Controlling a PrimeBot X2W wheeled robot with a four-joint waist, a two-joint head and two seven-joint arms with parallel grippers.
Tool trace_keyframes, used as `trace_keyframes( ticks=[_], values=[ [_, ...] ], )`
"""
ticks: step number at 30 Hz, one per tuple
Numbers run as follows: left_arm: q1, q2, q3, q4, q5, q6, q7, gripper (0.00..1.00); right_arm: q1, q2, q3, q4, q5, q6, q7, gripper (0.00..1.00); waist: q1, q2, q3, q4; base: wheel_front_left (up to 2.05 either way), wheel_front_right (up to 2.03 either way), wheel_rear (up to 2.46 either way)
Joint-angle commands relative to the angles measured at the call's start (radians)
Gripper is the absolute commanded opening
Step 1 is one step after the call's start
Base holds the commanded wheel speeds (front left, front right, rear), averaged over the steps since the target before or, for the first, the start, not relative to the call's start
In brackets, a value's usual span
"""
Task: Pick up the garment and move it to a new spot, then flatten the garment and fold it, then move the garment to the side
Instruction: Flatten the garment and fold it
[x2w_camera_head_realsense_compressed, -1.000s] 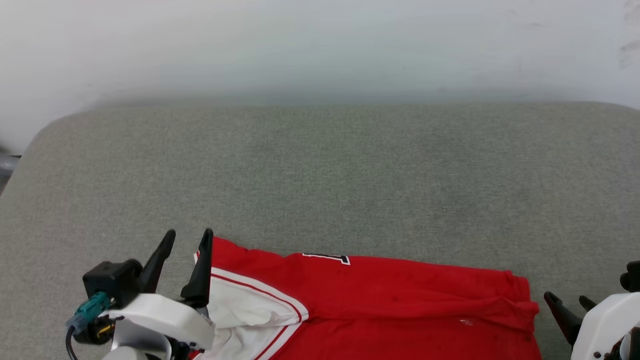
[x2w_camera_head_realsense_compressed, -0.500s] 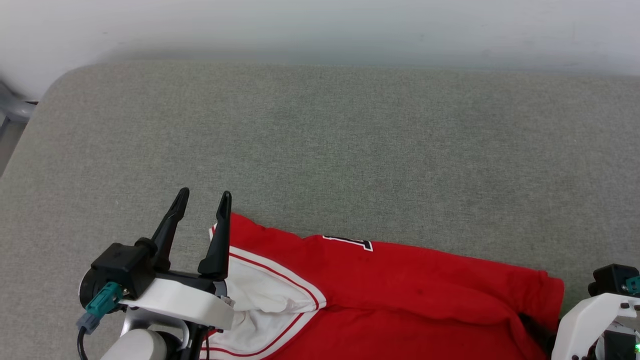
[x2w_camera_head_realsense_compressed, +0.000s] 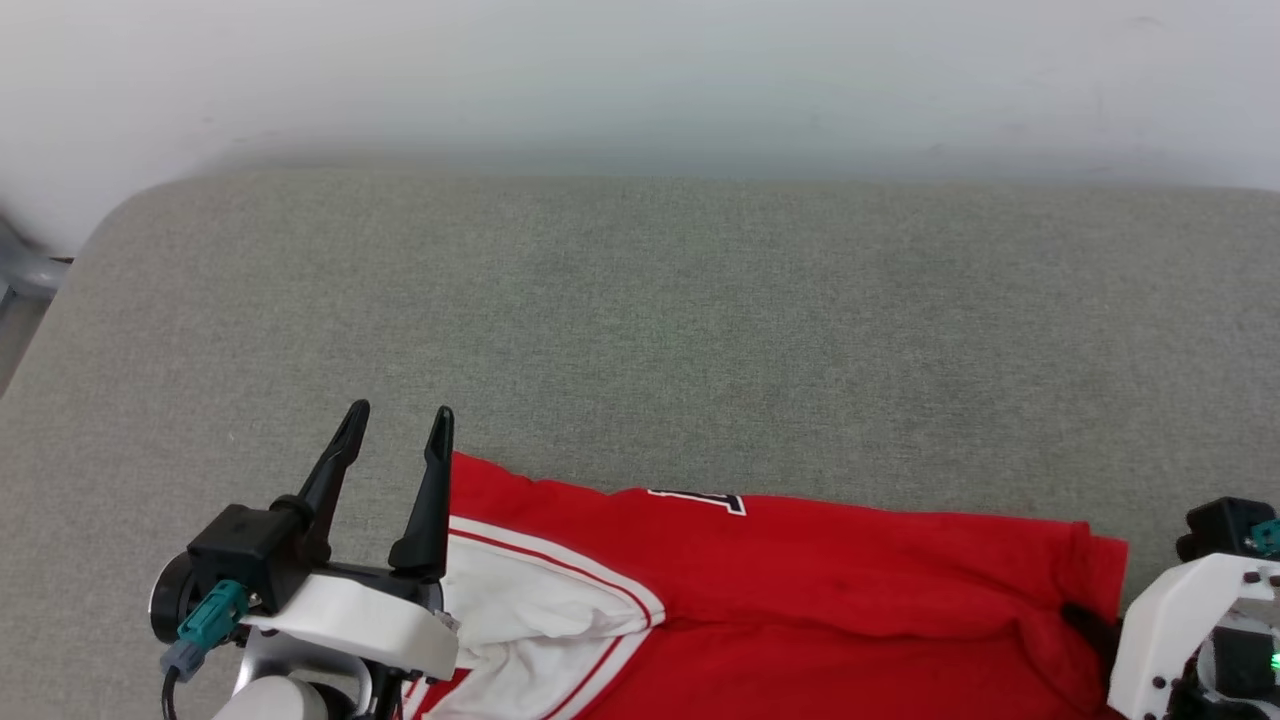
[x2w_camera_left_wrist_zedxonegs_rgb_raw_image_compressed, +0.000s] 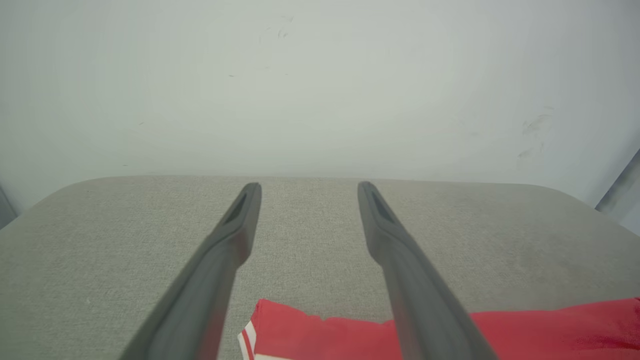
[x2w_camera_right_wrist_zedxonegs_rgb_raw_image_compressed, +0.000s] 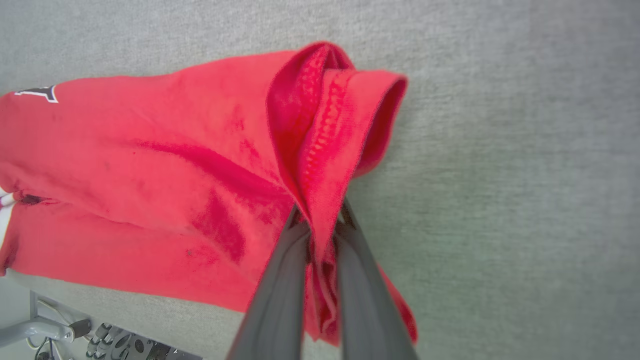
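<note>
Red garment (x2w_camera_right_wrist_zedxonegs_rgb_raw_image_compressed: 150, 165), edge pinched inside the right end effector (x2w_camera_right_wrist_zedxonegs_rgb_raw_image_compressed: 320, 214)

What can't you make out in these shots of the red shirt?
- Garment, head view: near part cut off by the bottom edge.
- Black-and-white print: mostly hidden at the fold, unreadable.
- Right gripper, right wrist view: fingertips wrapped in red cloth.
- White sleeve panel, head view: partly behind the left gripper's wrist.

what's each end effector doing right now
left end effector: open, holding nothing
right end effector: closed on the garment
</note>
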Motion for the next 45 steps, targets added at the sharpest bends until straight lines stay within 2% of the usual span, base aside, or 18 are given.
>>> trace_keyframes(
  ticks=[1, 7, 12, 13, 17, 21, 25, 33, 37, 40, 43, 44, 45],
  values=[
    [0.016, 0.007, -0.001, 0.005, 0.007, 0.007, -0.001, 1.00, -0.012, -0.020, -0.019, 0.004, 0.001, -0.001, 0.002, 0.00, -0.0001, 0.0000, -0.022, -0.018, 0.00, 0.00, 0.00],
    [0.036, 0.007, -0.001, 0.011, 0.011, 0.013, -0.005, 1.00, -0.015, -0.046, -0.170, 0.019, -0.020, -0.001, 0.031, 0.00, -0.0001, 0.0000, -0.045, -0.035, 0.00, 0.00, 0.00],
    [0.041, 0.008, 0.003, 0.015, 0.014, 0.015, -0.008, 1.00, -0.019, -0.027, -0.293, 0.011, -0.019, -0.001, 0.080, 0.00, -0.0001, 0.0000, -0.053, -0.044, 0.00, 0.00, 0.00],
    [0.045, 0.010, 0.006, 0.017, 0.015, 0.018, -0.009, 1.00, -0.042, 0.016, -0.322, 0.009, 0.040, -0.001, 0.110, 0.00, -0.0001, 0.0000, -0.057, -0.050, 0.00, 0.00, 0.00],
    [0.051, 0.014, 0.008, 0.018, 0.017, 0.021, -0.006, 1.00, -0.073, 0.098, -0.337, -0.003, 0.222, -0.001, 0.221, 0.00, -0.0001, 0.0000, -0.065, -0.055, 0.00, 0.00, 0.00],
    [0.049, 0.016, 0.006, 0.018, 0.017, 0.026, -0.001, 1.00, -0.075, 0.133, -0.311, -0.006, 0.411, -0.001, 0.331, 0.00, -0.0001, 0.0000, -0.066, -0.047, 0.00, 0.00, 0.00],
    [0.048, 0.008, 0.004, 0.018, 0.006, 0.025, 0.003, 1.00, -0.072, 0.135, -0.213, 0.056, 0.612, -0.001, 0.359, 0.00, -0.0001, 0.0000, -0.065, -0.025, 0.00, 0.00, 0.00],
    [0.029, 0.015, 0.002, 0.004, 0.010, 0.026, 0.009, 1.00, -0.122, 0.135, 0.104, 0.141, 0.835, -0.001, 0.214, 0.00, -0.0001, 0.0000, -0.041, 0.016, 0.00, 0.00, 0.00],
    [0.012, 0.009, -0.003, 0.000, 0.015, 0.023, 0.013, 1.00, -0.164, 0.135, 0.260, 0.156, 0.898, -0.001, 0.118, 0.00, -0.0001, 0.0000, -0.016, 0.039, 0.00, 0.00, 0.00],
    [0.003, 0.003, -0.004, 0.007, 0.013, 0.020, 0.009, 1.00, -0.195, 0.135, 0.356, 0.170, 0.907, -0.001, 0.058, 0.00, -0.0001, 0.0000, 0.004, 0.053, 0.00, 0.00, 0.00],
    [-0.009, -0.004, -0.005, 0.013, 0.017, 0.014, 0.004, 1.00, -0.219, 0.135, 0.417, 0.204, 0.867, -0.001, -0.001, 0.00, -0.0001, 0.0000, 0.021, 0.064, 0.00, 0.00, 0.00],
    [-0.009, -0.007, -0.006, 0.014, 0.017, 0.013, 0.003, 1.00, -0.220, 0.134, 0.432, 0.219, 0.865, -0.001, -0.015, 0.31, -0.0001, 0.0000, 0.025, 0.066, 0.00, 0.00, 0.00],
    [-0.009, -0.010, -0.006, 0.017, 0.016, 0.012, 0.001, 1.00, -0.222, 0.135, 0.444, 0.229, 0.864, -0.001, -0.029, 0.66, -0.0001, 0.0000, 0.029, 0.069, 0.00, 0.00, 0.00]
  ],
)
